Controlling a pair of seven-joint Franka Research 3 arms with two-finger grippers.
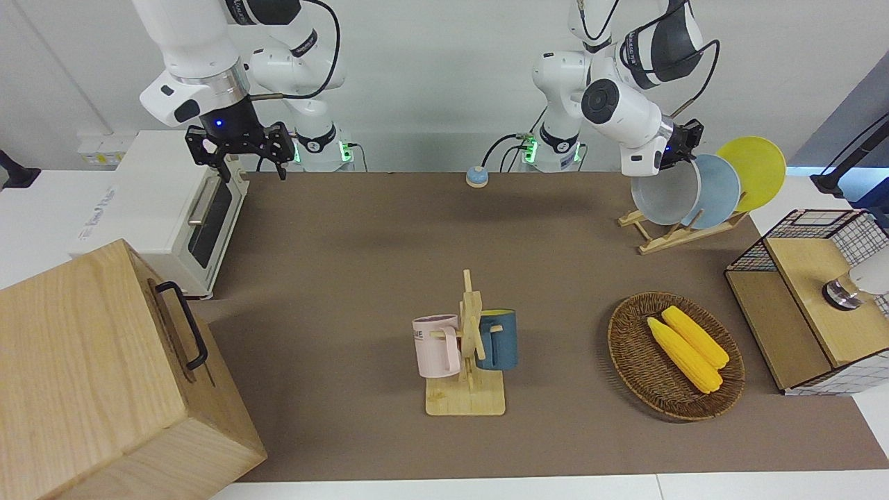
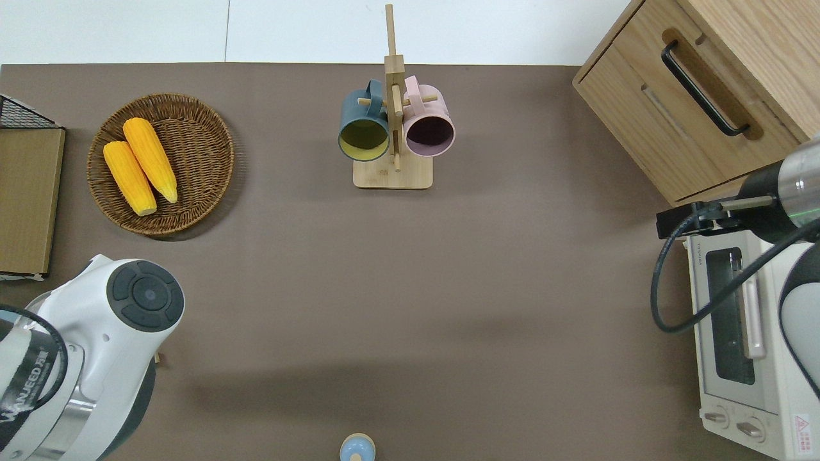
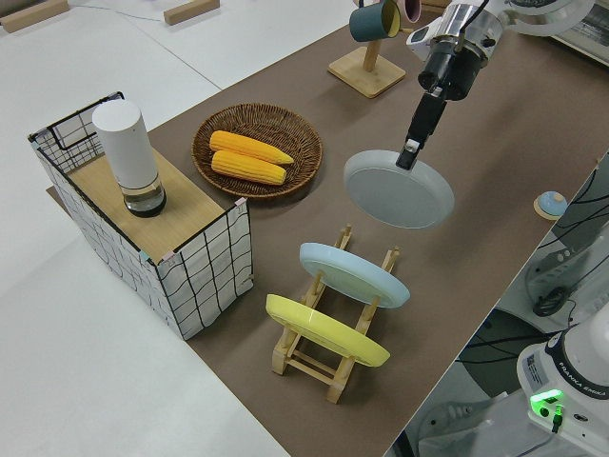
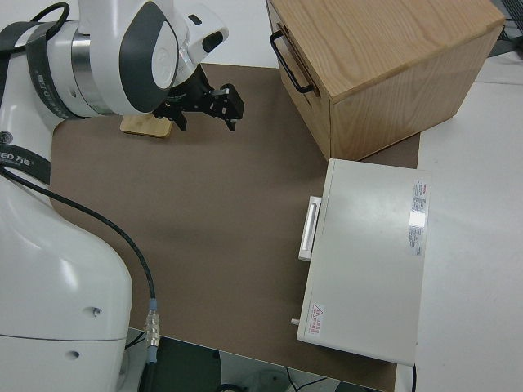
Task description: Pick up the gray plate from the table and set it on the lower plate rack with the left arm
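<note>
My left gripper (image 1: 683, 148) is shut on the rim of the gray plate (image 1: 660, 200) and holds it tilted in the air. In the left side view the gripper (image 3: 410, 158) pinches the plate's (image 3: 400, 195) top edge, just above the free end of the light-wood plate rack (image 3: 328, 367). The rack (image 1: 667, 237) holds a light blue plate (image 1: 721, 186) and a yellow plate (image 1: 755, 169). The gray plate hangs close beside the light blue one; I cannot tell whether it touches the rack. In the overhead view the left arm (image 2: 96, 346) hides plates and rack. My right gripper (image 1: 251, 167) is open and parked.
A wicker basket (image 1: 628, 347) with two corn cobs lies farther from the robots than the rack. A wire crate (image 1: 826, 229) with a white bottle stands at the left arm's end. A mug tree (image 1: 469, 347), a wooden box (image 1: 104, 375), a toaster oven (image 1: 153, 208) and a small blue bell (image 1: 476, 176) stand around.
</note>
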